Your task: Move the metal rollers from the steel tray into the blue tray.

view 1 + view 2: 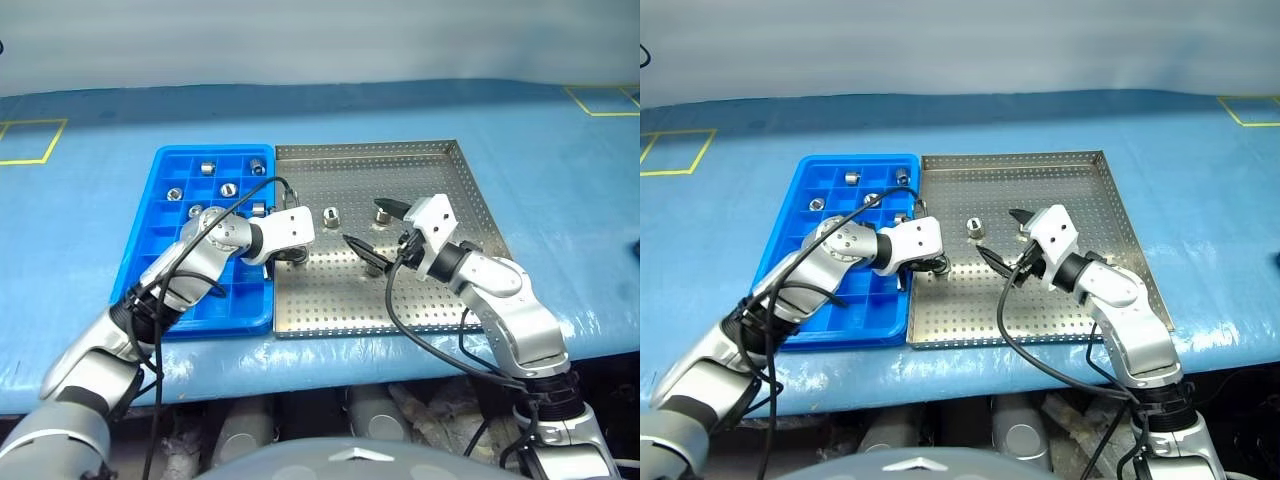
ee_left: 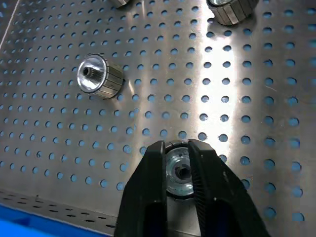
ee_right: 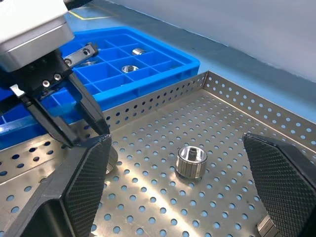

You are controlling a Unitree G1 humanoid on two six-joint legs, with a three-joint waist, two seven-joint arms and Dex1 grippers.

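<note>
The steel tray (image 1: 440, 170) lies on the blue table cover, with the blue tray (image 1: 150, 240) touching its left side. Several metal rollers (image 1: 228, 188) sit in the blue tray's far compartments. On the steel tray one roller (image 1: 331, 214) lies loose and another (image 1: 383, 218) lies under my right gripper's far finger. My left gripper (image 1: 287, 258) points down at the steel tray's left part, open a little, its fingertips (image 2: 148, 187) on either side of a roller (image 2: 177, 172) that rests on the tray. My right gripper (image 1: 375, 230) hangs wide open over the tray's middle, holding nothing.
Yellow tape squares (image 1: 30, 140) mark the table cover at the far left and the far right (image 1: 600, 100). Black cables (image 1: 420, 335) loop from both wrists over the trays. The table's front edge runs just in front of the trays' near rims.
</note>
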